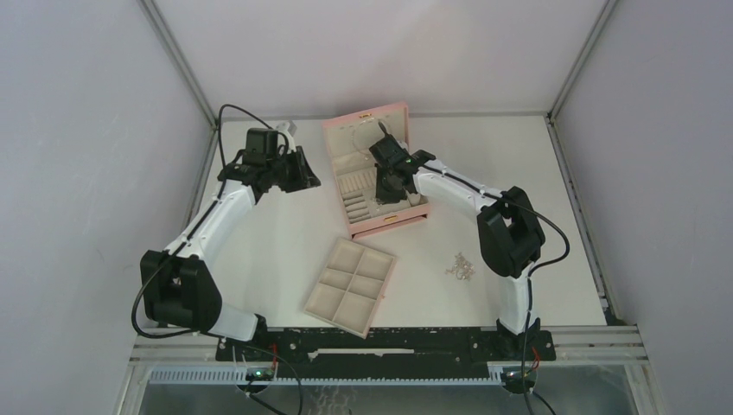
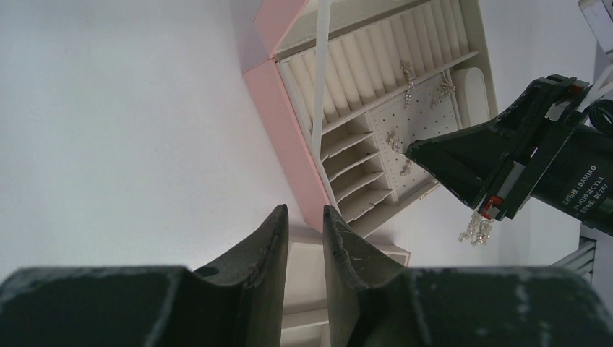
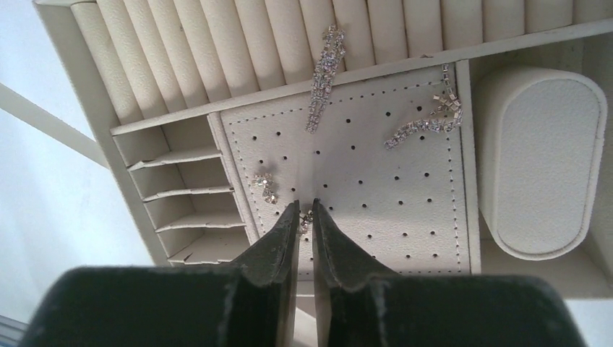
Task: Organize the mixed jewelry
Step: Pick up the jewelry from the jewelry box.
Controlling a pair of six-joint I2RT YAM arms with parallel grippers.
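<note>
The pink box [image 1: 339,143] lies open with its cream insert up. On its perforated panel [image 3: 376,181] lie a long sparkly earring [image 3: 324,69], a curved one [image 3: 426,121] and a small stud [image 3: 265,186]. My right gripper [image 3: 306,211] hangs over that panel, its jaws drawn narrow onto a tiny sparkly earring [image 3: 306,217] between the tips. From above, the right gripper [image 1: 386,192] sits over the box's near half. A loose pile of mixed jewelry [image 1: 461,266] lies on the table to the right. My left gripper [image 2: 303,213] stands open and empty just left of the box.
The beige six-compartment tray [image 1: 315,298] lies on the table in front of the box, between the two arm bases. The box holds ring rolls [image 3: 217,43], small slots [image 3: 181,195] and a padded oval cushion [image 3: 542,159]. White enclosure walls surround the table.
</note>
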